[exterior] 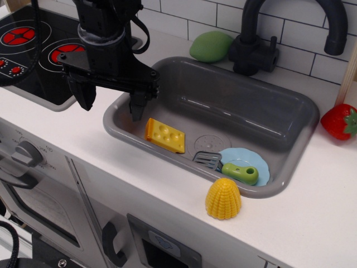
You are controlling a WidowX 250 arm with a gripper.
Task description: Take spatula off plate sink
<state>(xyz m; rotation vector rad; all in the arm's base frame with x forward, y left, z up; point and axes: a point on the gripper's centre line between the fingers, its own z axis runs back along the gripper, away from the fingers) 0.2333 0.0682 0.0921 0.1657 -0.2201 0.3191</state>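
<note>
The spatula has a grey slotted blade and a chunky green handle. It lies across the light-blue plate at the front right of the grey sink; the blade hangs over the plate's left rim. My black gripper hangs open over the sink's front-left corner, well left of the spatula. One finger is over the counter, the other over the basin. It holds nothing.
A yellow cheese wedge lies in the sink between gripper and plate. A yellow corn cob stands on the counter just in front of the plate. A black faucet, a green object, a strawberry and the black stovetop surround the sink.
</note>
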